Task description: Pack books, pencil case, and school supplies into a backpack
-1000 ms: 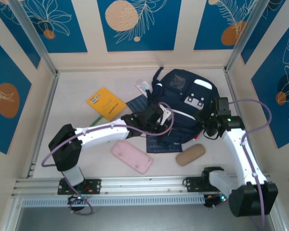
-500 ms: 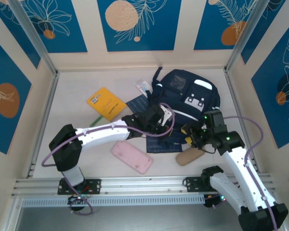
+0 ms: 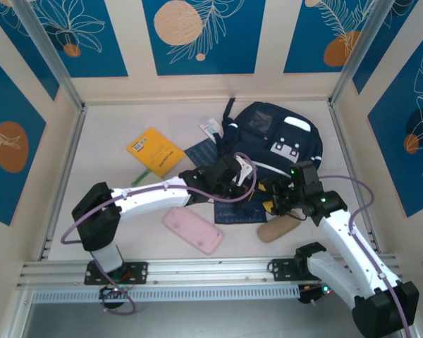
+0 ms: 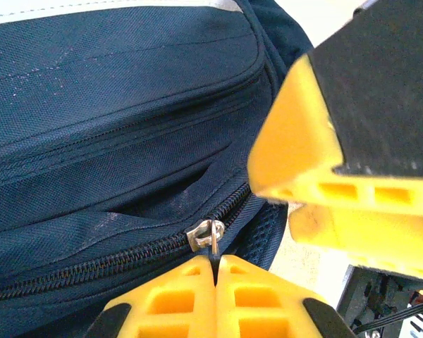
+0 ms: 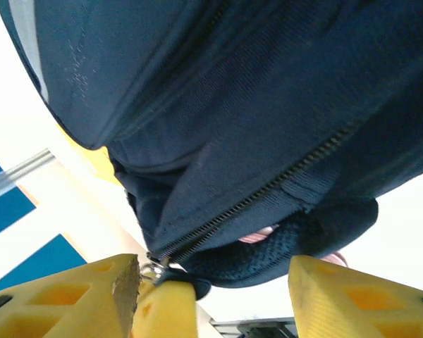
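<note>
Pink and soft, an oblong pencil case (image 3: 192,229) lies nearest, with a tan oval pouch (image 3: 278,227) to its right. Beyond them the left gripper (image 4: 215,266) is clenched on the small metal zipper pull (image 4: 207,236) of the large navy fabric backpack (image 3: 278,141), which lies far and right of centre. The right gripper (image 3: 273,199) stands with its jaws parted, just beside the left one at the backpack's near edge. A thin yellow-orange book (image 3: 155,151) lies far left.
</note>
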Motion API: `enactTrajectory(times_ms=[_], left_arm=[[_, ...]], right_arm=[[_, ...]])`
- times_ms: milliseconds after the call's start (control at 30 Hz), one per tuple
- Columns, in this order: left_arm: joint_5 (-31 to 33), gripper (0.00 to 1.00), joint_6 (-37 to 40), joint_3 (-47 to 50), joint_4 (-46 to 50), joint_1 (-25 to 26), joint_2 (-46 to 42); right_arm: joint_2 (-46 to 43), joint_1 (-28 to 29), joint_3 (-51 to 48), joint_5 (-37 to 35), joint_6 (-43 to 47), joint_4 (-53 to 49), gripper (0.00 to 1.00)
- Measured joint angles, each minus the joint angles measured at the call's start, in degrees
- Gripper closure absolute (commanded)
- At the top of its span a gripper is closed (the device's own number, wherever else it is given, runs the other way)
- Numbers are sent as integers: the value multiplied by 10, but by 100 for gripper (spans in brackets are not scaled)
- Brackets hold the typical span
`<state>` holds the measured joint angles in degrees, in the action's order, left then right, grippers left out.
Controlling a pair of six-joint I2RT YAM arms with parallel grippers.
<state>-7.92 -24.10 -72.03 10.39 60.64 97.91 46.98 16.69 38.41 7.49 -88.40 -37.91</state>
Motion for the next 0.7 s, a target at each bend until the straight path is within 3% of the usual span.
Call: enactTrajectory(times_ms=[567, 633, 700], left_arm=[[0, 100, 0, 7, -10, 8, 0], [0, 100, 0, 7, -10, 9, 0], [0, 100, 0, 7, -10, 9, 0]], right_arm=[[90, -46, 7, 10, 6, 33, 51], [95, -47, 8, 12, 9, 32, 59], [103, -47, 8, 12, 15, 31, 78]])
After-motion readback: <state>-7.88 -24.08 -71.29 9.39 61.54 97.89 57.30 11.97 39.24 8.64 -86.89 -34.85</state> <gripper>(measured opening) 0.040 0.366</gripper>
